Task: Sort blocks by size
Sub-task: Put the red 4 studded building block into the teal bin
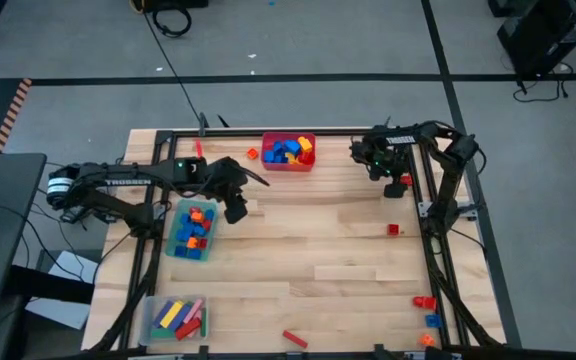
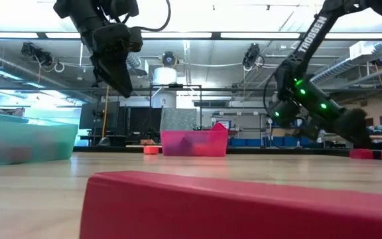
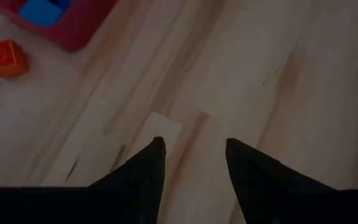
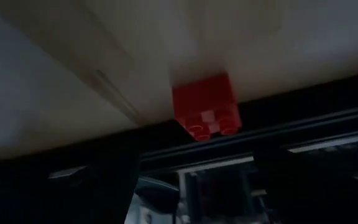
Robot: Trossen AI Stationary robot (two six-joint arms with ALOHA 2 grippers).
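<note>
Claws worked apart over the wooden bench [image 1: 318,240]. Right claw [image 1: 400,183] hung spread wide at the far right, above a small red plastic brick [image 4: 205,107] by the bench edge. Left claw [image 3: 191,148], parted and empty, hovered beside the teal bin [image 1: 173,228] of small blocks [image 1: 196,226].

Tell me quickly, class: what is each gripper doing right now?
Left gripper: open, holding nothing, above bare table.
Right gripper: open, empty, by a red block.
</note>
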